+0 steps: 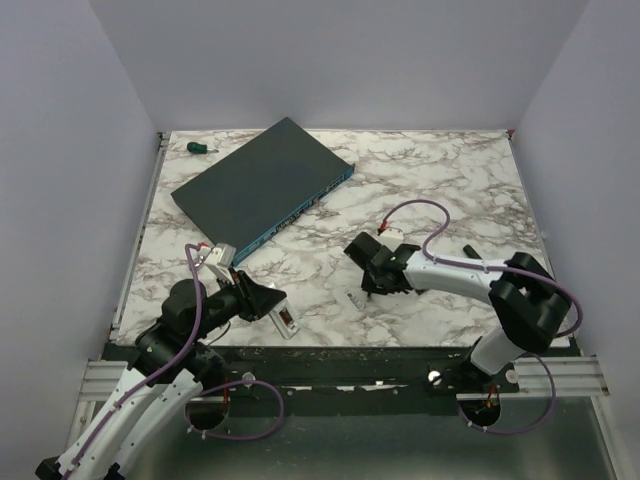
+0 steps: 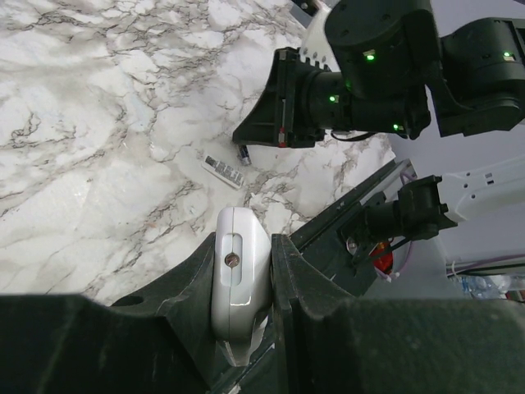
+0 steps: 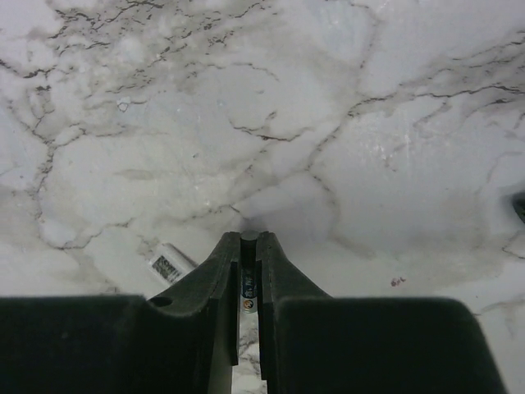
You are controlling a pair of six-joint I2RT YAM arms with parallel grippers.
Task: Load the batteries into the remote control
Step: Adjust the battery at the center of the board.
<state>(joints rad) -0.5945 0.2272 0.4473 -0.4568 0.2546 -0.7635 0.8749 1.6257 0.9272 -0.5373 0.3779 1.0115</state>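
Dark blue-edged flat box (image 1: 262, 186) and small green-handled screwdriver (image 1: 200, 148) on marble table (image 1: 450, 190)

Count: one remote (image 2: 238, 287), in left claw (image 2: 244, 246); one battery (image 3: 247, 289), in right claw (image 3: 248, 240); one white strip (image 2: 223, 170) beside right claw; one box (image 1: 262, 185) and one screwdriver (image 1: 200, 148), beyond left claw.

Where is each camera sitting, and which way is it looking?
Top external: high behind the arms, looking down at the marble table; both arms show.
Left wrist: on the left arm, looking past its left claw, shut on the remote control, toward the right arm.
Right wrist: looking down past its right claw, pinching a small battery.
Shared: all three see the small white strip.
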